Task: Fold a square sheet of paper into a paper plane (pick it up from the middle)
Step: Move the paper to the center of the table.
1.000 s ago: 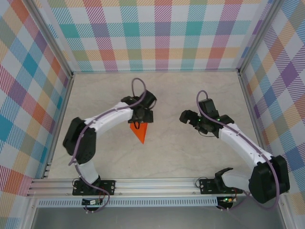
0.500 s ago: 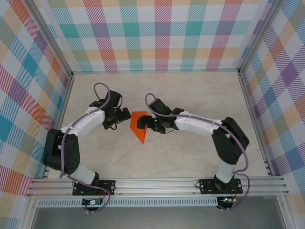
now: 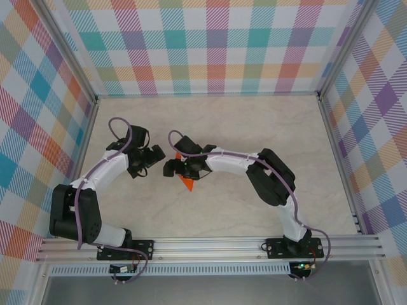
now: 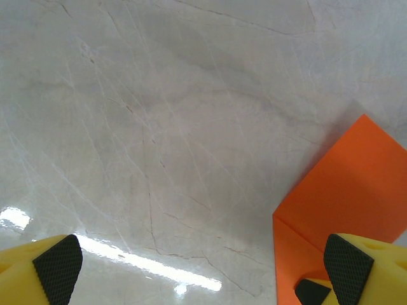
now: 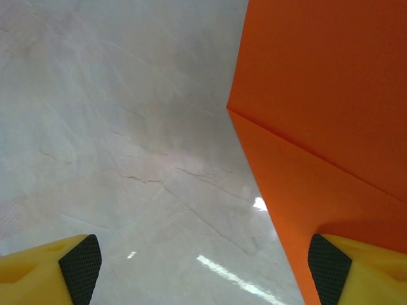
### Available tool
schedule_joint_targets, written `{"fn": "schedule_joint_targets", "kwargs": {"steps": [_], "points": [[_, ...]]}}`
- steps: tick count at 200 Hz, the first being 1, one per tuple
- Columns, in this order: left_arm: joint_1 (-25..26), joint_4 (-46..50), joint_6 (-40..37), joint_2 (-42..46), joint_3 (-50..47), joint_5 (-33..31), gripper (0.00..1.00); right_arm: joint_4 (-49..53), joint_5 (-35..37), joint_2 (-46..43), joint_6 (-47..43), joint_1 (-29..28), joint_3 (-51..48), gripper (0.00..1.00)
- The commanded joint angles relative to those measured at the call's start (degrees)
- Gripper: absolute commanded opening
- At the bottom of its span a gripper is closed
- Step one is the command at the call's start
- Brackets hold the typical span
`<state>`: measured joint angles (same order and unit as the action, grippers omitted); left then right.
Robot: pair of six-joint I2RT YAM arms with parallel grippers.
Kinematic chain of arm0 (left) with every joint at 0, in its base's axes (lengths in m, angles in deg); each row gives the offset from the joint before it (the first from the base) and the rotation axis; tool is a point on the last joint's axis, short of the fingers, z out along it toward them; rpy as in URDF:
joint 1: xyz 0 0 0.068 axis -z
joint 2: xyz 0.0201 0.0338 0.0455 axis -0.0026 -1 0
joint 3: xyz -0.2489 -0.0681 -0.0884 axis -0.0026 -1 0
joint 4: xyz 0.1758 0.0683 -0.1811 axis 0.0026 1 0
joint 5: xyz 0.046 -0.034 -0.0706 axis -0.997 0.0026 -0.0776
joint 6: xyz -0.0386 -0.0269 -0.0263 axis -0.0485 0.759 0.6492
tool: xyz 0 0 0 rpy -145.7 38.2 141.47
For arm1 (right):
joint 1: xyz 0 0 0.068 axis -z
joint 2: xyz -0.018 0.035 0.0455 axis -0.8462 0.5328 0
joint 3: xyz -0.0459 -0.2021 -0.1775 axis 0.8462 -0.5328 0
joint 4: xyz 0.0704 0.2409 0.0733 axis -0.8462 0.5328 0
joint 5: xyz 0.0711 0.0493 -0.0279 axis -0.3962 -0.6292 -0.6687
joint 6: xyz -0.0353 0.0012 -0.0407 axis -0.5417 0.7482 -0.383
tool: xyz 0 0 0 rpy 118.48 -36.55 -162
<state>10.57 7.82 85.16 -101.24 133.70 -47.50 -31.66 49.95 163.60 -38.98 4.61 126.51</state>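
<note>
Two end effectors, both mine, both spread wide with nothing between the pads: the left end effector (image 3: 152,160) sits over bare counter (image 3: 254,127), just left of the right end effector (image 3: 172,168), which is over the counter's left half. One orange paper (image 3: 187,183), folded and creased, lies flat near the counter's middle with its point toward the near edge, largely covered from above by my right wrist. One pad (image 5: 329,267) of my right end effector stands over the paper's edge, the other over bare counter.
</note>
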Motion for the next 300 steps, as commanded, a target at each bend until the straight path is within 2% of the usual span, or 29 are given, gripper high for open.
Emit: {"fn": "schedule_joint_targets", "kwargs": {"steps": [1,30,68,101,122,138,168,198,211,253,300], "points": [[-0.9,-0.9,-0.3,0.7,-0.3,1.3,1.0,6.3,1.1,0.9,-6.4,0.5,2.0,0.87],[-0.9,-1.1,-0.9,0.7,-0.3,1.9,1.0,13.0,-1.1,0.7,-20.0,1.0,0.5,0.88],[-1.0,-1.3,-2.1,0.6,-0.3,3.2,1.0,16.7,-6.6,-4.6,-38.7,2.4,-8.9,0.87],[-1.0,-2.4,-2.2,1.6,-1.5,5.8,1.0,18.5,-5.6,-10.3,-45.3,3.8,-14.2,0.87],[-0.9,-3.7,-2.0,2.0,-2.2,8.5,1.0,15.5,-4.9,-15.1,-42.6,4.4,-15.4,0.87],[-0.9,-4.8,-1.8,2.4,-3.0,10.8,1.0,11.0,-4.5,-19.5,-37.3,4.4,-17.0,0.87],[0.1,-8.5,-1.0,3.7,-5.2,15.7,0.98,1.5,5.2,-25.9,-17.9,4.7,-23.5,0.87],[2.7,-10.4,-0.3,4.9,-6.3,17.1,0.97,-6.5,6.0,-28.5,-5.9,5.0,-29.8,0.86],[3.8,-10.7,0.4,5.0,-6.8,17.5,0.97,-9.1,5.0,-28.4,-4.5,5.1,-30.9,0.86],[5.8,-12.5,2.0,5.2,-8.6,18.9,0.97,-16.7,-5.3,-24.7,-3.8,6.1,-32.4,0.85],[7.2,-13.3,3.3,5.9,-9.9,19.0,1.0,-19.4,-5.9,-22.8,-3.2,7.4,-34.4,0.85]]}}
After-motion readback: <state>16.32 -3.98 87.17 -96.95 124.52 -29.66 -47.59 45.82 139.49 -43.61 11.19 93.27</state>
